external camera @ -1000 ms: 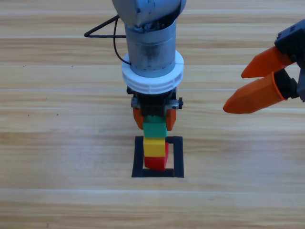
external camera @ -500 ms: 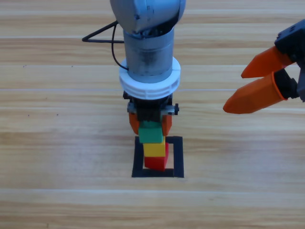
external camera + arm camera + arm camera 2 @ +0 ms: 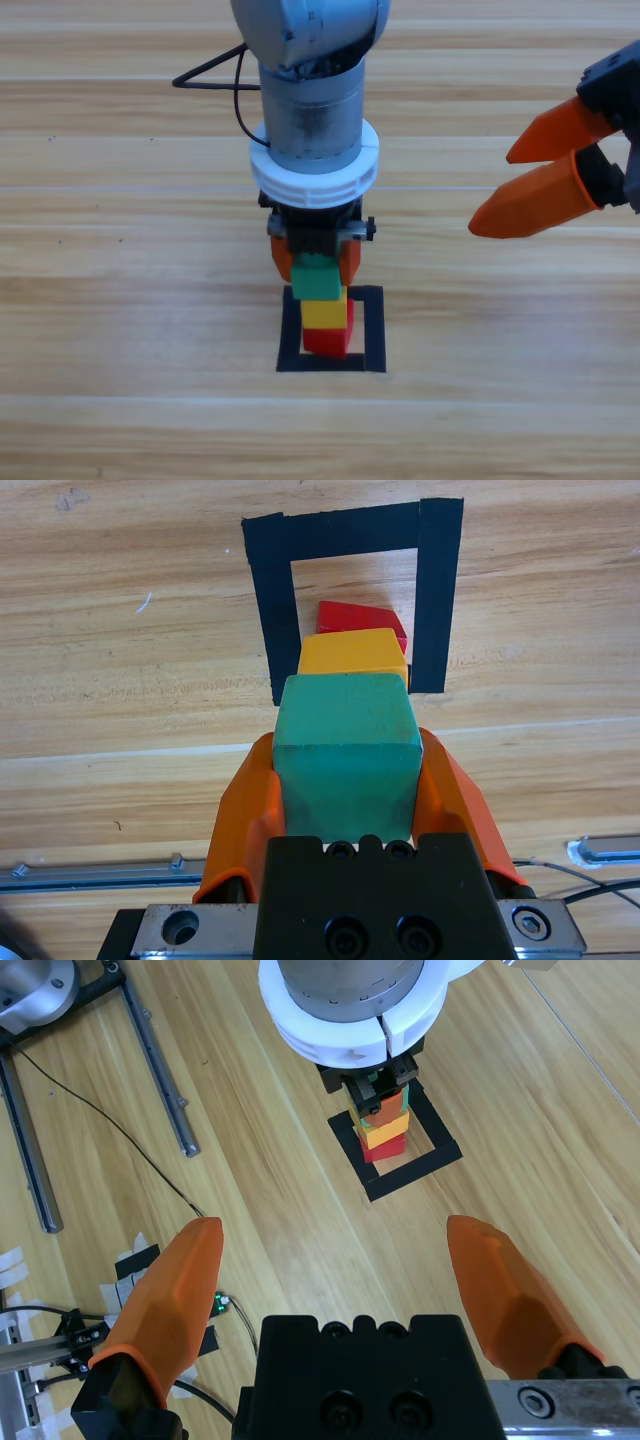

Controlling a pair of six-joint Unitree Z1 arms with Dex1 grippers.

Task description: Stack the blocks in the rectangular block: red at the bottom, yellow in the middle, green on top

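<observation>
The red cube [image 3: 328, 342] sits in the black-tape rectangle [image 3: 374, 330] with the yellow cube [image 3: 324, 312] on top of it. My left gripper [image 3: 317, 264] comes down from the top middle, shut on the green cube [image 3: 317, 281], which is partly above the yellow one; whether they touch I cannot tell. The left wrist view shows the green cube [image 3: 345, 750] between both orange jaws, with the yellow cube [image 3: 352, 655], red cube [image 3: 360, 617] and tape rectangle [image 3: 438, 590] beyond. My right gripper [image 3: 491, 193] waits open at the right edge; its wrist view shows the gripper [image 3: 335, 1225] facing the stack from afar.
A black cable [image 3: 215, 70] loops behind the left arm. In the right wrist view, metal rails [image 3: 155, 1060] and thin wires lie on the wood along the left side, with bits of tape [image 3: 135, 1265] nearby. Bare wood surrounds the rectangle.
The left gripper has shifted slightly left and toward the front with the green cube, so that it juts out over the yellow cube's front edge. The right gripper has not moved.
</observation>
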